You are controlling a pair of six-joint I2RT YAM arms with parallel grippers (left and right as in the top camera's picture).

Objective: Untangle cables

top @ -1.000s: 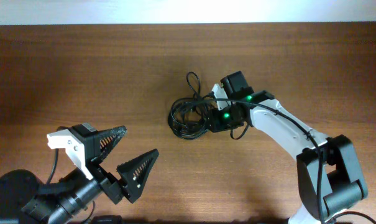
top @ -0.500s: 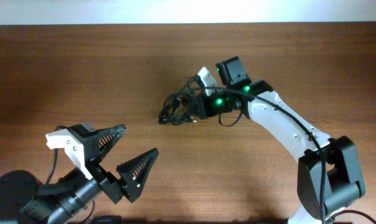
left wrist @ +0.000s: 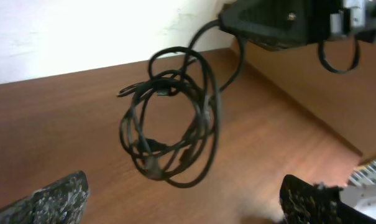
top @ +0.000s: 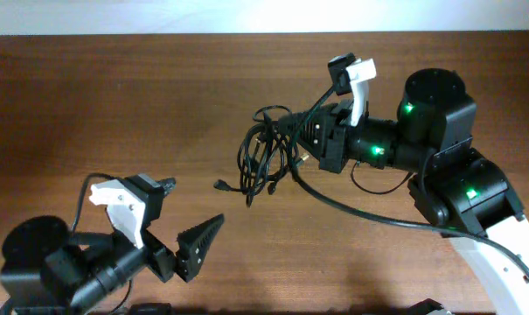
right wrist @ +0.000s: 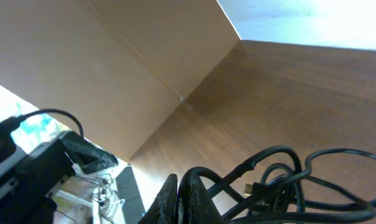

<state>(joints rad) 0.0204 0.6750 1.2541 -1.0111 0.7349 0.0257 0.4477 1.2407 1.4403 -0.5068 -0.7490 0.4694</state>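
Noted left hand (top: 197, 203) high at front-left of the brown wooden tabletop (top: 89, 96), fingers (left wrist: 57, 199) spread wide, gripping nothing, pointed toward the bundle. Found cables (top: 266, 157) over mid-tabletop as one tangled bunch of black loops hanging from the right hand (top: 299, 133), a loose plug end trailing left. Logged right hand raised, reaching leftward, pinched tight on the bunch's top; pale wall along far edge.
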